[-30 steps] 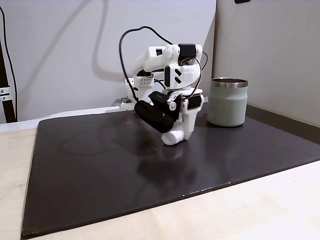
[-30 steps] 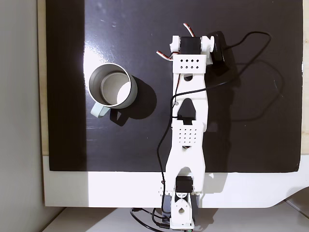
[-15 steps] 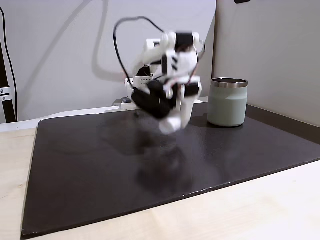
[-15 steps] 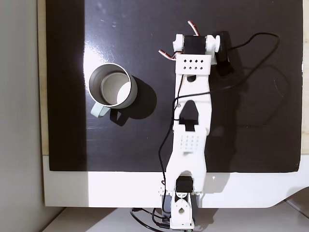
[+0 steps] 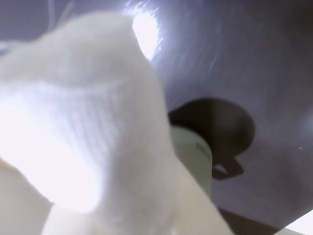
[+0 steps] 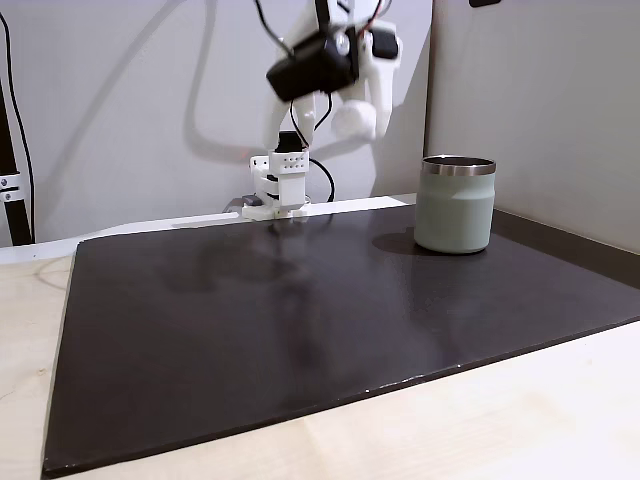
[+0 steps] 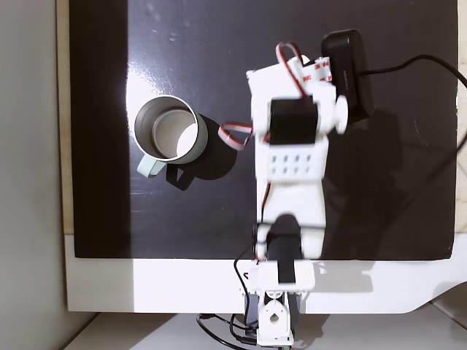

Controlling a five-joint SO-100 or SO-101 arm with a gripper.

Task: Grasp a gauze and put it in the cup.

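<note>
Whereas a second ago the arm crouched low over the mat, it now stands raised:
Change: arm (image 6: 330, 70) lifted high above the dark mat (image 6: 300, 320), gripper (image 6: 355, 118) up in the air
Gripper state: it pinches the gauze (image 5: 93, 147), a white blur close to the lens in the wrist view
Gauze place: aloft between the jaws, well apart from the cup
Cup (image 6: 455, 203): upright on the mat, right of the arm in a fixed view; left of it from above (image 7: 169, 131), handle toward the mat's left edge
Obstacles: black cable (image 7: 416, 65) trailing right
Open room: bare mat in front; pale worktop (image 6: 450, 420) beyond its edge
</note>
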